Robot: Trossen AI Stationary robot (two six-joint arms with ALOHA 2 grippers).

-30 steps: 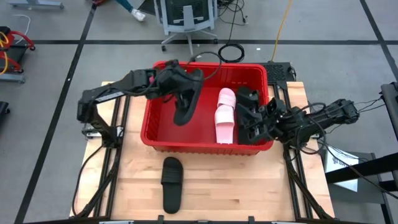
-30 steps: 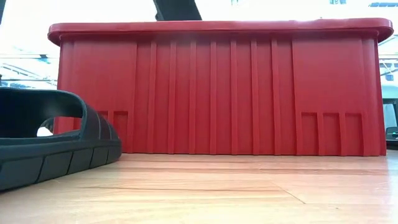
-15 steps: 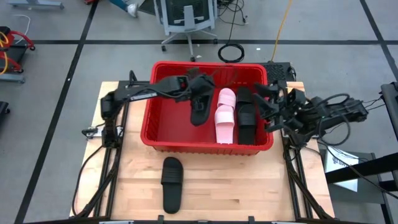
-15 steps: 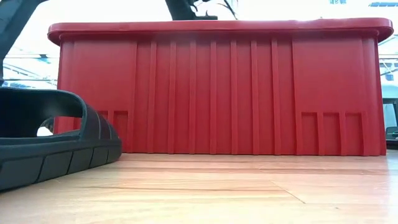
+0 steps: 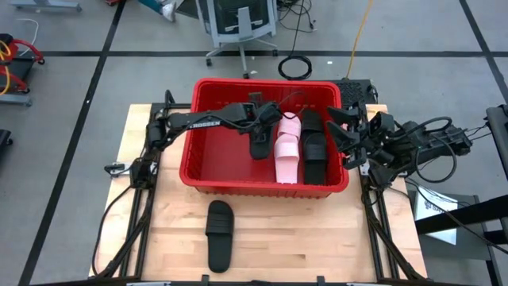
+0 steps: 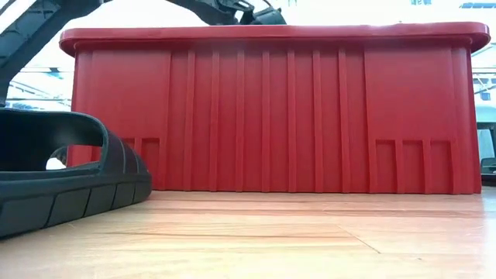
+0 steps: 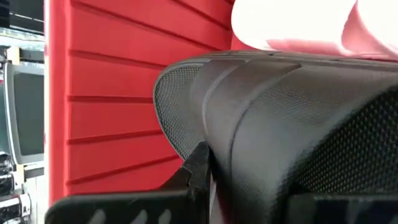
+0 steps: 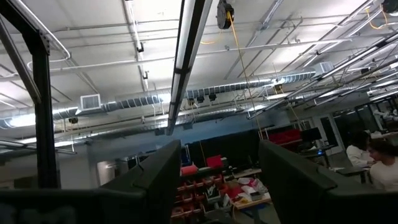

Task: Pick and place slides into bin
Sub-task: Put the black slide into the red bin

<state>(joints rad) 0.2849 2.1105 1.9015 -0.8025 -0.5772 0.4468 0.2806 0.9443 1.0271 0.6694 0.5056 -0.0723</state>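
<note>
The left tool (image 5: 259,137) is clenched on a matte black rubber slide sandal (image 5: 259,141) inside the big red plastic bin (image 5: 208,176), beside a pale pink pair (image 5: 286,149). The right tool (image 5: 343,137) stands released at the bin's right rim. Another black slide (image 5: 218,234) lies near the desk's (image 5: 317,238) front edge.

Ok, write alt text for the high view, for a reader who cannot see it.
Seen from above, the left gripper holds a black slide inside the red bin, beside a pink pair and another black slide. The right gripper is open at the bin's right rim. One black slide lies on the wooden table in front.
</note>
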